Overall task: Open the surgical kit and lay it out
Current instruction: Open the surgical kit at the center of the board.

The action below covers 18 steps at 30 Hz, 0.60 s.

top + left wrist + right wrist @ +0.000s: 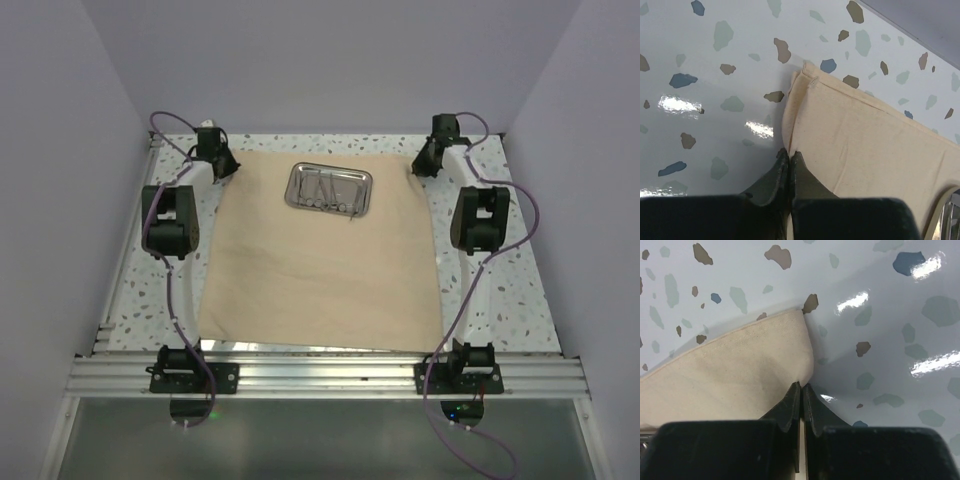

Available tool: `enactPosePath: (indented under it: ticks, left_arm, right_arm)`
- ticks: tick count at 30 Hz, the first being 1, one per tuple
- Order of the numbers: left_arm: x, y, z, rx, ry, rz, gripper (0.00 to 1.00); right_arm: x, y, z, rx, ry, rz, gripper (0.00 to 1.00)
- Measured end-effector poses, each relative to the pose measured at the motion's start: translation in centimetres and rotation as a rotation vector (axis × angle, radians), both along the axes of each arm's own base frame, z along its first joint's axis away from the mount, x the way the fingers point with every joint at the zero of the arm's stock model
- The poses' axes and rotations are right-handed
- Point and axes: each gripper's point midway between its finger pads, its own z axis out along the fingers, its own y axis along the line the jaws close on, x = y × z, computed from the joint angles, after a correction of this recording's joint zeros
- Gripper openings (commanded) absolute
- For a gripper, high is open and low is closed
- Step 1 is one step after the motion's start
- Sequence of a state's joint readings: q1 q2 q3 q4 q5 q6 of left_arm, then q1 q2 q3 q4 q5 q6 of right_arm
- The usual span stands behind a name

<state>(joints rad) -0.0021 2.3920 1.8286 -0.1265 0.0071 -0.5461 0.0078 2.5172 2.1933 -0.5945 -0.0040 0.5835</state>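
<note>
Bolted to the ribbed aluminium rail [320,378] at the near edge, the two black arm bases [195,378] sit at either side, and both arms reach out to the far side of the speckled white tabletop [500,290].

Between them the large beige cloth wrap [320,260] lies opened flat. It covers most of the table, and its near hem is close to the rail. On its far half, near the middle, sits the small shiny rectangular steel tray [329,188], with the slim metal instruments [325,195] lying inside it.

The left gripper [222,160] is at the cloth's far left corner and the right gripper [425,160] at its far right corner. In each wrist view the dark fingers are pressed tight together right on the hem. They appear to nip only a thin edge of fabric, just near of the corner.

The main risk looks to be that shallow bite. A thin hem could slip free on one side if tension comes on, and the sheet would skew. Raising these far corners much would tilt the cloth under the tray, so the tray could slide toward the near side or spill its instruments. Uneven pulls from the two arms would wrinkle or twist the sheet. Dragging it nearward could push the near hem over the rail.
</note>
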Motion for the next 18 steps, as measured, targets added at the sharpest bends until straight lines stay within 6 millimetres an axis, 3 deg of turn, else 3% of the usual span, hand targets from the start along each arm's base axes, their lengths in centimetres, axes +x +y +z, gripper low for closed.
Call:
enactPosePath:
  ticks: [14, 15, 16, 18]
  left_arm:
    - [0.0, 0.4, -0.1, -0.020, 0.002, 0.065, 0.00]
    - [0.0, 0.4, -0.1, -0.023, 0.000, 0.071, 0.03]
    - [0.0, 0.4, -0.1, -0.024, -0.002, 0.074, 0.25]
    - [0.1, 0.5, -0.1, -0.026, -0.008, 0.080, 0.52]
  right_arm:
    - [2.0, 0.3, 0.2, 0.018, -0.017, 0.000, 0.00]
    - [2.0, 0.3, 0.2, 0.019, -0.017, -0.001, 0.00]
    - [2.0, 0.3, 0.2, 0.019, -0.017, -0.001, 0.05]
    - [2.1, 0.4, 0.1, 0.029, -0.022, -0.007, 0.47]
